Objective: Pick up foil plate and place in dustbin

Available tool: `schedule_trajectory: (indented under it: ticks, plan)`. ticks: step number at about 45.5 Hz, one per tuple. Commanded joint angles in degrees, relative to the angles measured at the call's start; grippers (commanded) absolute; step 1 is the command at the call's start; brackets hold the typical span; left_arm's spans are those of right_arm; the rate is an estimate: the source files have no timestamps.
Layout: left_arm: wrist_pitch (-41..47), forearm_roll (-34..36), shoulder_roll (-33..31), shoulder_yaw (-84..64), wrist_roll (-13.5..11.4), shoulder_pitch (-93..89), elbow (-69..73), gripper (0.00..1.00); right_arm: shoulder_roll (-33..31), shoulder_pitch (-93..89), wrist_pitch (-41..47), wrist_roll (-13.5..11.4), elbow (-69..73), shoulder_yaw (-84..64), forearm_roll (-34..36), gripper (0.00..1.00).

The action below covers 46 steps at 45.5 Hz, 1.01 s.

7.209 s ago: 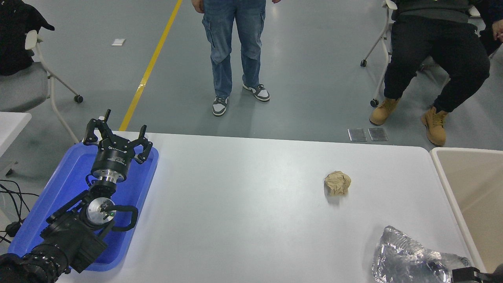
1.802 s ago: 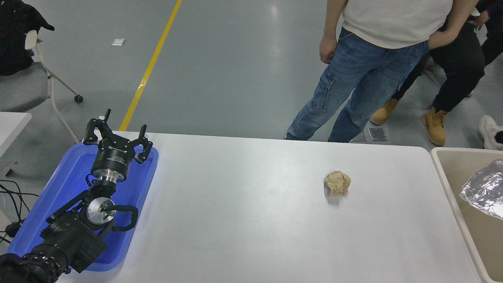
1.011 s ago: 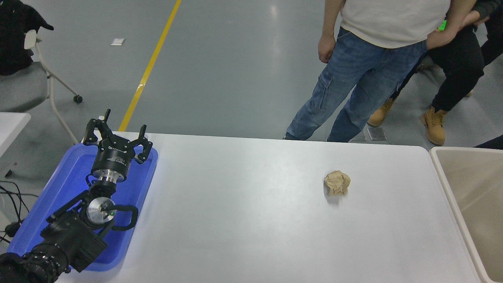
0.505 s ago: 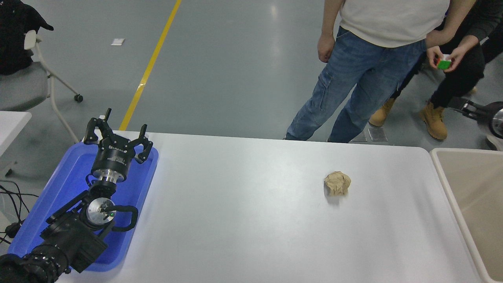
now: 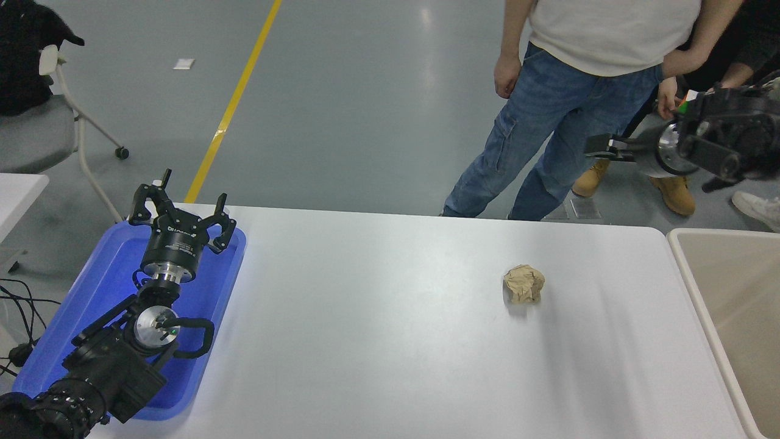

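Observation:
The foil plate is not in view anywhere on the table or in the part of the dustbin that shows. The dustbin, beige with a pale rounded rim and a tan inside, stands at the table's right end, partly cut off by the picture's edge. My right gripper comes in from the right edge, high up and beyond the table's far right corner, pointing left, with nothing in it. My left gripper is open and parked over the blue tray at the lower left.
A small crumpled brown paper ball lies on the white table, right of centre. A person in jeans stands at the far side near the right gripper; another person sits behind. A chair stands at the far left.
The foil plate, held over the dustbin 1.8 s ago, is gone from view. My right arm has come in from the right edge and moved left, high beyond the table's far corner.

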Motion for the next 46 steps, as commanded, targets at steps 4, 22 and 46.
schedule_trajectory:
  ticks: [4, 22, 46]
  plan:
    - [0.1, -0.1, 0.0, 0.0, 0.0, 0.1, 0.0, 1.00, 0.0, 13.1, 6.9, 0.0, 18.8, -5.2, 0.2, 1.00]
    - [0.1, -0.1, 0.0, 0.0, 0.0, 0.1, 0.0, 1.00, -1.3, 25.8, 11.9, -0.7, 30.7, -7.4, 0.5, 1.00]
    - [0.1, -0.1, 0.0, 0.0, 0.0, 0.1, 0.0, 1.00, -1.4, 33.9, 19.8, -1.7, 32.6, -8.1, 0.3, 1.00]
